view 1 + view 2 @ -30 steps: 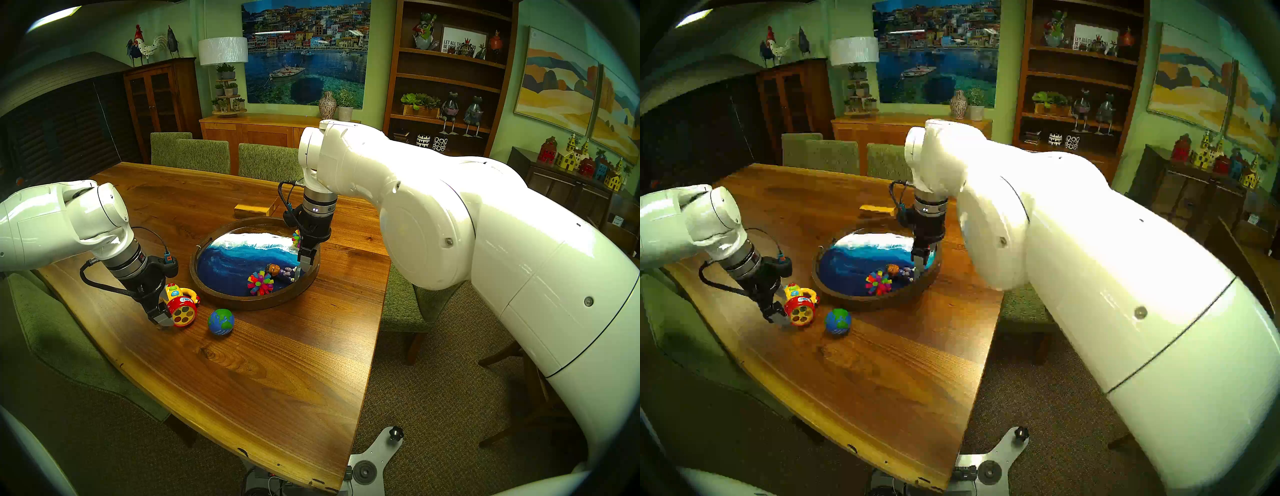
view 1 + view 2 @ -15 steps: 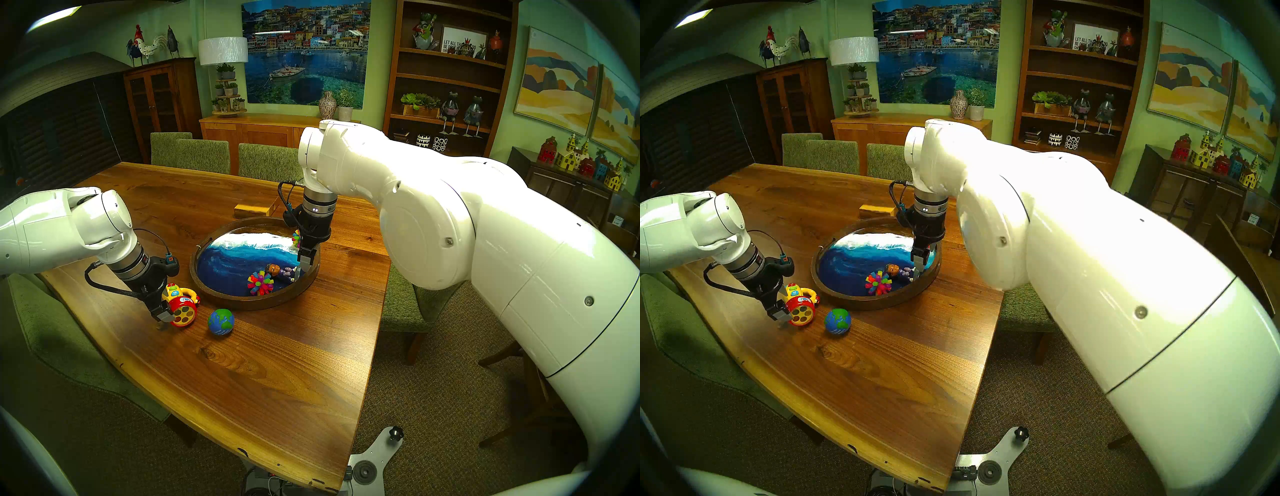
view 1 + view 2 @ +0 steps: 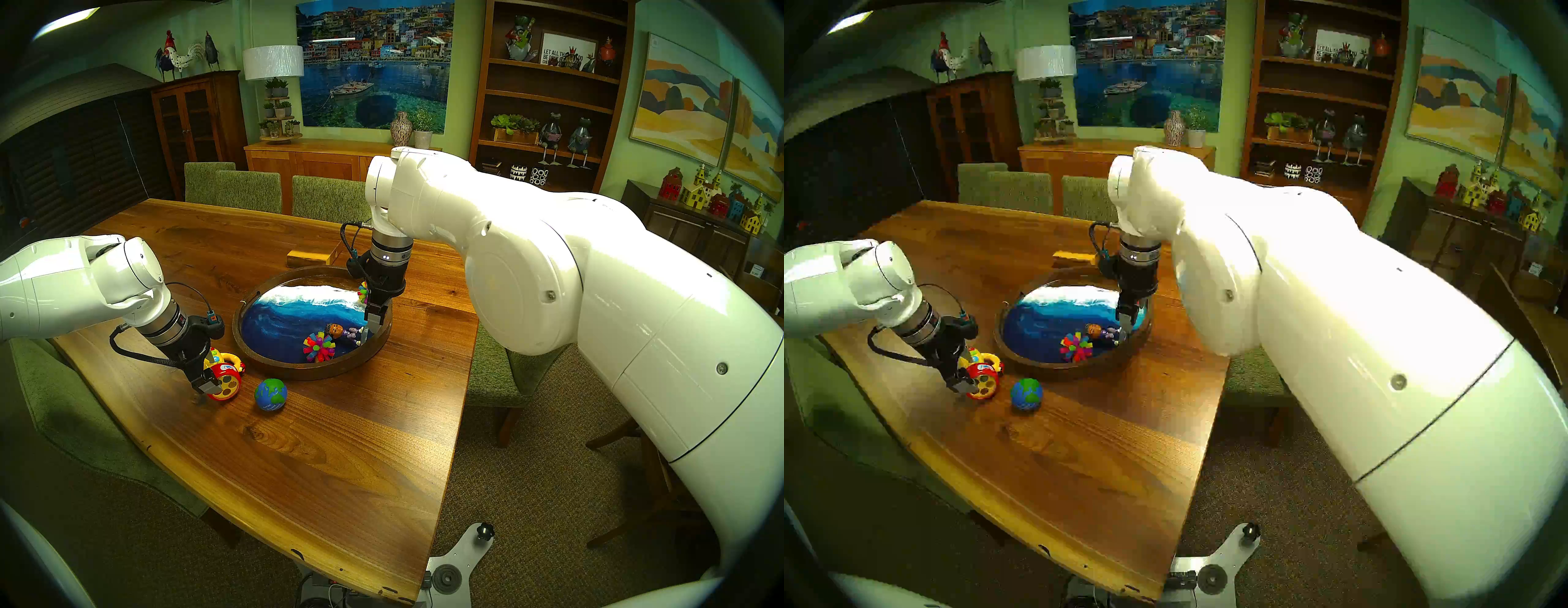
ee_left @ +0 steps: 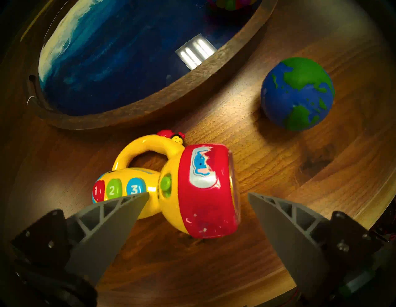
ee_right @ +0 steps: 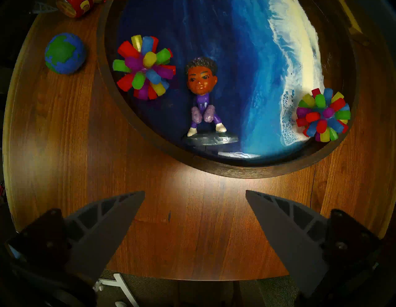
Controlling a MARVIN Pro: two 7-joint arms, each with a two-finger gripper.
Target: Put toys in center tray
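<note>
Straddling flashlight with left claw, wide open, nothing gripped | right claw open, empty, above tray rim | done: doll, two spiky balls in tray | left: glossy plastic flashlight, matte globe on wooden tabletop beside tray

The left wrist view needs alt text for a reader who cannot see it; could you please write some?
An open tool hangs over a red and yellow toy flashlight lying on its side on a wooden table, one finger on each side of it. A globe ball sits to the right, and the round tray's wooden rim curves behind.
</note>
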